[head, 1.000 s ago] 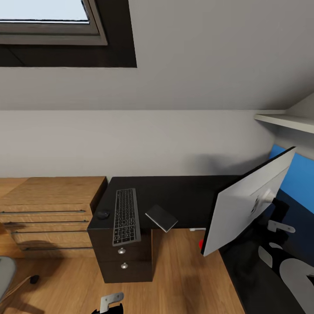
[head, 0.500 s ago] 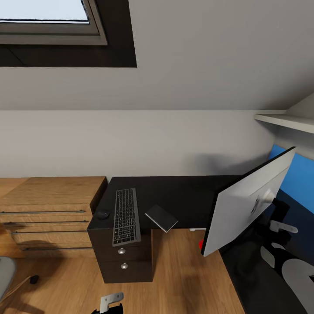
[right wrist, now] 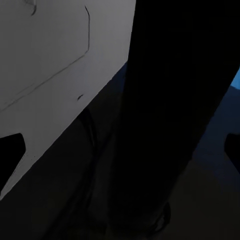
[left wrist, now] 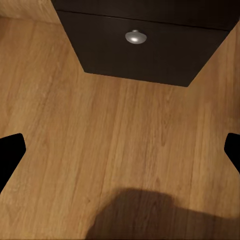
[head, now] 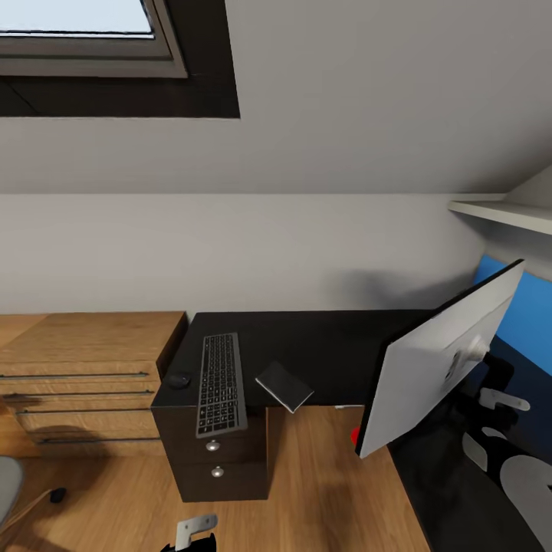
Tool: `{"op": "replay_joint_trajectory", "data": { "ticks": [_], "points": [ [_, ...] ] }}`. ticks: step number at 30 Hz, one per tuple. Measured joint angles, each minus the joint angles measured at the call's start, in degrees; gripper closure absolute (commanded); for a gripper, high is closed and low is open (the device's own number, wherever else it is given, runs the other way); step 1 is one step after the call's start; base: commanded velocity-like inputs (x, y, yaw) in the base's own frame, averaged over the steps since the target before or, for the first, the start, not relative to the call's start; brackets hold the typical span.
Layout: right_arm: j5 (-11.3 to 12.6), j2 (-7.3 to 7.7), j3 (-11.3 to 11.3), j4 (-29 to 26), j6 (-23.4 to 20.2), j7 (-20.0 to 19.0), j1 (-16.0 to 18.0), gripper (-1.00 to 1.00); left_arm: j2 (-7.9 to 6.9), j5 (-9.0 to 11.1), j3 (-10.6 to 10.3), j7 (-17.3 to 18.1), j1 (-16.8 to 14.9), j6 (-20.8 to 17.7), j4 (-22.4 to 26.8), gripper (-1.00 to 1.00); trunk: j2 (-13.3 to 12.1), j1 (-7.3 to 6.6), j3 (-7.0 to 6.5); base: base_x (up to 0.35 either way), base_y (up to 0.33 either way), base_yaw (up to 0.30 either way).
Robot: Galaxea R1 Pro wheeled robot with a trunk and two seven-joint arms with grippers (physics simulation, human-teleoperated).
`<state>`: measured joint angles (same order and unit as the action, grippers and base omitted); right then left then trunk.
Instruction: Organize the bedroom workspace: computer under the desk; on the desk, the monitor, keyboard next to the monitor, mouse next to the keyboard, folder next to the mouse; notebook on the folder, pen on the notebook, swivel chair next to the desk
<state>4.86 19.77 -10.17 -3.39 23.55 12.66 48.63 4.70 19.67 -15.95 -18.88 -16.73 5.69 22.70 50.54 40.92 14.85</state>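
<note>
Progress, judged from how things lie: the desk (head: 322, 341) carries the keyboard (head: 221, 382), the mouse (head: 179, 380) and the notebook (head: 284, 386). The mouse sits just beside the keyboard at the desk's end, so that pairing looks done. The monitor (head: 437, 360) stands over the other wing of the desk, well apart from the keyboard, so "next to the monitor" looks unmet. The notebook overhangs the front edge, lying on the desk itself. A grey sliver of chair (head: 9, 487) shows at the floor's edge, away from the desk. Folder and pen still to be brought, by my reading, and the stack built.

Orientation: keyboard's long axis runs from the desk's front edge toward the wall. Notebook lies skewed, one corner poking out over the floor. Monitor tilts, grey back toward the camera, long axis rising toward the blue panel (head: 529, 310).

Grippers: left gripper (left wrist: 120, 150) spread wide, empty, over the floor (left wrist: 100, 130) before a drawer (left wrist: 145, 50). Right gripper (right wrist: 120, 155) also spread, holding nothing, close behind the monitor's back and stand (right wrist: 160, 110).
</note>
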Motion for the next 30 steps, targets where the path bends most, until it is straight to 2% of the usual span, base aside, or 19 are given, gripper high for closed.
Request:
{"op": "replay_joint_trajectory", "data": {
  "ticks": [8,17,30],
  "points": [
    [0.0,0.69,-0.02,0.04,-0.36,0.02,0.0,-1.0,0.0,-0.03,0.0,0.08,0.0,0.01,0.0,-1.0,-0.01,0.01,0.0,0.023,-0.001,0.0],
    [0.14,1.82,-0.09,-0.01,-3.13,0.02,0.0,-1.0,-0.01,0.01,0.0,0.02,0.0,0.02,-0.87,-1.0,0.0,0.01,0.0,0.062,-0.068,0.0],
    [0.25,2.02,-0.1,-0.02,-3.96,0.01,0.0,-1.0,-0.01,0.09,0.02,-0.03,0.0,-0.05,-1.14,-1.0,-0.01,0.01,0.0,0.008,-0.009,0.0]
  ]
}}
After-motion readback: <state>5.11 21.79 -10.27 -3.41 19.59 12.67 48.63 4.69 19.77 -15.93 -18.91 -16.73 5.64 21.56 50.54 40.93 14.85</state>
